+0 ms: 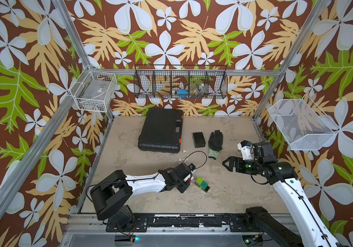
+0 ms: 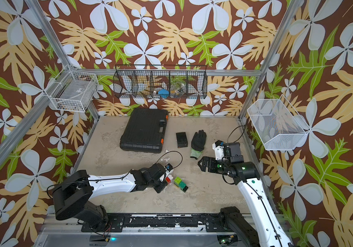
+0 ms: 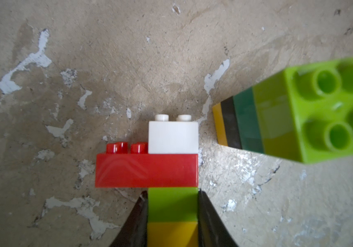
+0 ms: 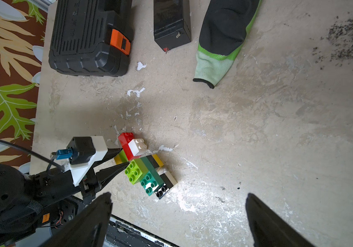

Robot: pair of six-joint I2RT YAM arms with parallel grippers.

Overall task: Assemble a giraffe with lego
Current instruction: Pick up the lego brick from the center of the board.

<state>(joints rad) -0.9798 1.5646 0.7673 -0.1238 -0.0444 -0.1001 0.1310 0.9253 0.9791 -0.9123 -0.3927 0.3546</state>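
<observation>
Left arm (image 1: pixel 145 184), right arm (image 1: pixel 295 198): white shells, black joints, thin black cables, small dark screws.

Small booth lined with bold floral wallpaper (image 1: pixel 171 32) around a worn beige table top (image 1: pixel 224 192).

The wallpaper is dark brown with large pale flowers, tan fronds and lime green leaves, and it covers the back wall and both side walls. Silver metal posts (image 1: pixel 70 32) frame the corners. Three wire baskets hang on the walls: a white basket (image 1: pixel 103 73) on the left, a long black basket (image 1: pixel 179 66) with dividers across the back, and a white mesh basket (image 1: pixel 312 141) on the right. The table top is scuffed, with chipped white patches and, in the right wrist view, a dark speckled stain (image 4: pixel 351 42). Light is soft and even, casting faint shadows.
</observation>
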